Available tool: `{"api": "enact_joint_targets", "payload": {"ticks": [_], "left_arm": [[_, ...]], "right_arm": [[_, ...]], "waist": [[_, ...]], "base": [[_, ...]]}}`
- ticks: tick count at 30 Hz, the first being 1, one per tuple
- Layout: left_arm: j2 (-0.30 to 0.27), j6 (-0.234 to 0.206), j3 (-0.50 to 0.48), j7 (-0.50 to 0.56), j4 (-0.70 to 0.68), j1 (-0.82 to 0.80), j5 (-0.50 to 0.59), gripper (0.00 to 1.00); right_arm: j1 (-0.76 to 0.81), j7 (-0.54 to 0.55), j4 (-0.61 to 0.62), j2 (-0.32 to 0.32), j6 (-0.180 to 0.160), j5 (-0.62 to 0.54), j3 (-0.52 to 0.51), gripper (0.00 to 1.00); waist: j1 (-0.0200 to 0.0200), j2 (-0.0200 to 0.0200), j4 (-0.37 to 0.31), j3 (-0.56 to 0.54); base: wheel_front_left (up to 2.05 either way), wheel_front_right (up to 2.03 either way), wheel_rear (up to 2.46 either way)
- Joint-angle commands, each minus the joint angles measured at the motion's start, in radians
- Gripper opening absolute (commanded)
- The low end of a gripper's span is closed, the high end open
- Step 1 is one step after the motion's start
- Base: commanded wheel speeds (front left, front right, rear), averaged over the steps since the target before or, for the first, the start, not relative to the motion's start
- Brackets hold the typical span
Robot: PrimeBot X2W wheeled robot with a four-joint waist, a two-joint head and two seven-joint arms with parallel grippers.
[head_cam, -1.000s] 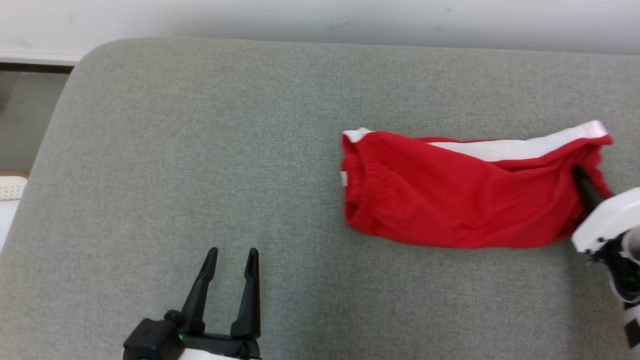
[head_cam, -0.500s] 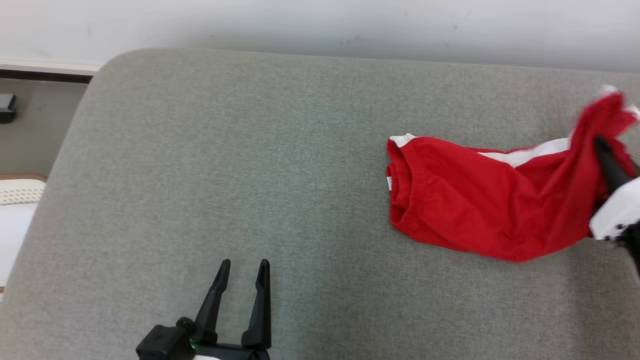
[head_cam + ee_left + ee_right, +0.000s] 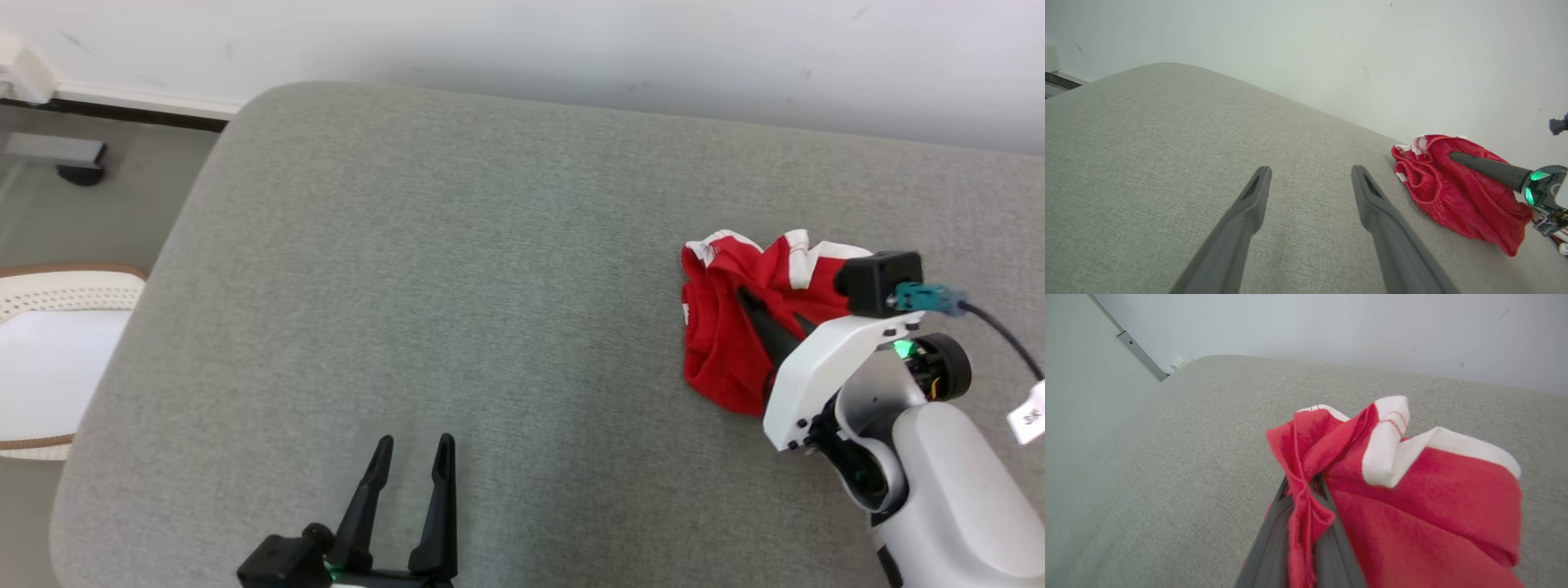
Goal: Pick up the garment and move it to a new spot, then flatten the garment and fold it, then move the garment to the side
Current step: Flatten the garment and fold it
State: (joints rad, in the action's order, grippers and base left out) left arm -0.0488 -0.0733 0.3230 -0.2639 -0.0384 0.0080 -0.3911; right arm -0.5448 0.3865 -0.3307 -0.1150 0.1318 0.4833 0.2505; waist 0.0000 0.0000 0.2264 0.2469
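On the grey cushion point(image 3: 490, 245), far right, your right pincer point(image 3: 769, 308) pinches the red garment point(image 3: 718, 351) by an edge, presumably to fold it; left pincer point(image 3: 415, 441) sits spread.

A grey fabric cushion point(image 3: 408, 286) meets a white wall point(image 3: 571, 41), floor point(image 3: 82, 212) leftward.

A grey fabric cushion point(image 3: 408, 286) with rounded corners reaches a white wall point(image 3: 522, 41) on the far side. On the floor point(image 3: 98, 220) to its left lies a white perforated basket point(image 3: 65, 298).
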Motion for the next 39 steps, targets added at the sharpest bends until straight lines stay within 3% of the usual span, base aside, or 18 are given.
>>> {"api": "enact_joint_targets", "payload": {"ticks": [1, 14, 15, 16, 17, 18, 30, 34, 39], "left_arm": [[-0.004, -0.005, -0.003, 0.000, 0.001, 0.003, -0.007, 1.00], [-0.004, -0.011, 0.001, 0.000, 0.015, 0.018, -0.018, 1.00], [-0.004, -0.009, 0.002, 0.000, 0.017, 0.019, -0.017, 1.00], [-0.004, -0.009, 0.003, 0.000, 0.018, 0.020, -0.016, 1.00], [-0.004, -0.008, 0.003, 0.000, 0.020, 0.021, -0.016, 1.00], [-0.004, -0.008, 0.004, 0.000, 0.022, 0.021, -0.015, 1.00], [-0.004, -0.002, -0.017, 0.000, 0.038, 0.042, 0.009, 1.00], [-0.004, 0.000, -0.027, 0.000, 0.036, 0.057, 0.020, 1.00], [-0.004, 0.000, -0.038, 0.000, 0.037, 0.072, 0.026, 1.00]], "right_arm": [[0.006, -0.007, -0.014, 0.008, -0.003, -0.017, -0.001, 0.00], [-0.047, -0.091, -0.138, 0.060, -0.003, -0.104, -0.053, 0.02], [-0.050, -0.097, -0.143, 0.061, -0.003, -0.103, -0.053, 0.15], [-0.051, -0.103, -0.148, 0.062, -0.003, -0.098, -0.049, 0.44], [-0.050, -0.108, -0.151, 0.063, -0.003, -0.086, -0.037, 0.91], [-0.049, -0.110, -0.153, 0.065, -0.003, -0.069, -0.025, 1.00], [0.030, -0.182, -0.068, 0.062, -0.003, 0.177, 0.206, 1.00], [0.063, -0.231, -0.023, 0.061, -0.003, 0.145, 0.214, 1.00], [0.130, -0.325, 0.050, -0.007, -0.003, 0.039, 0.177, 1.00]], "waist": [[0.0000, 0.0000, 0.012, -0.004], [0.0000, 0.0000, 0.025, -0.020], [0.0000, 0.0000, 0.023, -0.022], [0.0000, 0.0000, 0.021, -0.024], [0.0000, 0.0000, 0.019, -0.026], [0.0000, 0.0000, 0.017, -0.028], [0.0000, 0.0000, -0.035, -0.072], [0.0000, 0.0000, -0.059, -0.091], [0.0000, 0.0000, -0.082, -0.119]], "base": [[0.00, 0.00, 0.00], [0.00, 0.00, 0.00], [0.00, 0.00, 0.00], [0.00, 0.00, 0.00], [0.00, 0.00, 0.00], [0.00, 0.00, 0.00], [0.00, 0.00, 0.00], [0.00, 0.00, 0.00], [0.00, 0.00, 0.00]]}}
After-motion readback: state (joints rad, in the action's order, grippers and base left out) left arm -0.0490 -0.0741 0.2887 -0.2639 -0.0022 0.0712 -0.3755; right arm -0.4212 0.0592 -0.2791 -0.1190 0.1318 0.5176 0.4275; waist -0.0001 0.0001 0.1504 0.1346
